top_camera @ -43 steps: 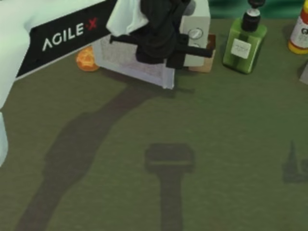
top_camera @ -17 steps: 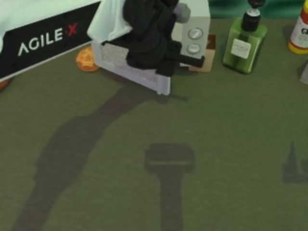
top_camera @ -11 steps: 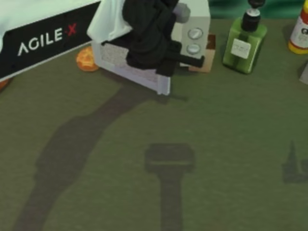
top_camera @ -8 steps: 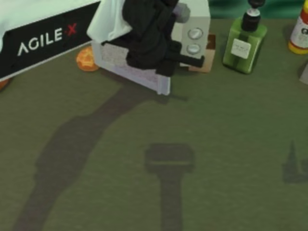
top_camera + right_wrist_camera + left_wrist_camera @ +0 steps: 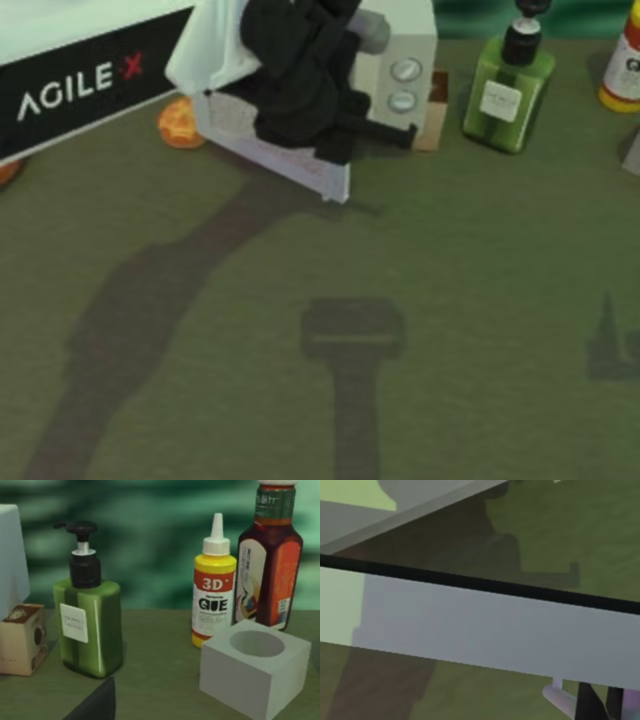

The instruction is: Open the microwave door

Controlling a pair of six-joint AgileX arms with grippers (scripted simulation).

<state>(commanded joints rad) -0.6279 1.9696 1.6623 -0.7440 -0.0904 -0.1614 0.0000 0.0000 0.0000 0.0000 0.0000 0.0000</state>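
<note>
The pale microwave [image 5: 408,35] stands at the table's far edge, left of centre, with two silver knobs [image 5: 404,85] on its front panel. The microwave door [image 5: 290,162] hangs partly open, its free edge swung out toward the table's front. My left gripper [image 5: 330,120] hovers over that door and is shut on its handle strip [image 5: 560,699]. In the left wrist view the door's pale panel [image 5: 495,625] slants across the middle of the picture. My right gripper [image 5: 95,705] appears only as a dark tip low in the right wrist view, parked out of the top view.
Right of the microwave stand a small brown box [image 5: 432,110], a green pump bottle [image 5: 508,90], a yellow glue bottle [image 5: 622,80], a dark red bottle [image 5: 267,555] and a grey block with a round hole [image 5: 255,672]. An orange [image 5: 180,122] lies left of the door.
My left arm has drawn back to the left, and the door's free edge has swung farther out from the microwave's front.
</note>
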